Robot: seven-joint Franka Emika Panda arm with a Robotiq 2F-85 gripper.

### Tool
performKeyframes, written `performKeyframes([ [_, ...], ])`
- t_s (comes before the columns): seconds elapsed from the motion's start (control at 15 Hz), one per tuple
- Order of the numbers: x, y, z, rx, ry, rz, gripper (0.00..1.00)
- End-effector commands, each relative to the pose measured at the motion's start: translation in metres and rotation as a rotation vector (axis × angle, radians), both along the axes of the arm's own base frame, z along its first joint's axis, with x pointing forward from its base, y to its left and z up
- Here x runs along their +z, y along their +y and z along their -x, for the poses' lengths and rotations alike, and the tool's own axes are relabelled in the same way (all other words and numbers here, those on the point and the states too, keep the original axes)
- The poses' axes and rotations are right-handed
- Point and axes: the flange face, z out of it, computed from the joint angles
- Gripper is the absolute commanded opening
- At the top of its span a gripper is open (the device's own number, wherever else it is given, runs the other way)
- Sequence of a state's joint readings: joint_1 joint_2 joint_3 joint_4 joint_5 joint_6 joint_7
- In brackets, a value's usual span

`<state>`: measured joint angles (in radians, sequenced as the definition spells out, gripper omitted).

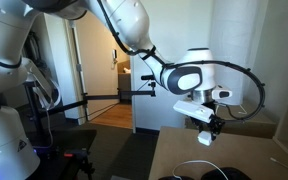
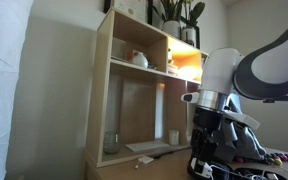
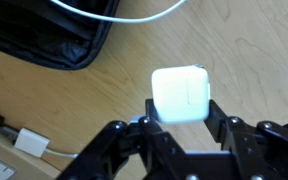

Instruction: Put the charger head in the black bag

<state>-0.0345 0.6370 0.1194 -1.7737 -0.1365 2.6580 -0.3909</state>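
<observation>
Above-left of the charger head (image 3: 180, 92), the black bag (image 3: 44, 35) is running off the picture's edge; the fingers are at the head's sides.

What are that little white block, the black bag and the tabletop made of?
The charger head looks like smooth white plastic: even colour, rounded corners, faint sheen. The black bag seems soft fabric, perhaps nylon: matte, with ridged seams along its edge. The table looks like pale wood or wood-look laminate: grain streaks show; which, I cannot tell.
</observation>
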Motion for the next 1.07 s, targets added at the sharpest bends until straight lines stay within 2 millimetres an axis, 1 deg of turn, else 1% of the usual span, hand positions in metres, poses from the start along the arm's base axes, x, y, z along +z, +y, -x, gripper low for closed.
performKeyframes([
  [0.0,0.006,-0.023,0.007,-0.097,-0.003,-0.007,0.27],
  [0.53,0.004,-0.070,0.007,-0.278,0.000,0.010,0.27],
  [0.73,0.001,-0.081,0.008,-0.316,0.005,0.004,0.27],
  [0.8,-0.005,-0.077,0.001,-0.280,0.006,0.020,0.27],
  [0.87,-0.006,-0.079,0.001,-0.282,0.007,0.022,0.52],
  [1.0,-0.009,-0.079,0.001,-0.282,0.011,0.022,0.52],
])
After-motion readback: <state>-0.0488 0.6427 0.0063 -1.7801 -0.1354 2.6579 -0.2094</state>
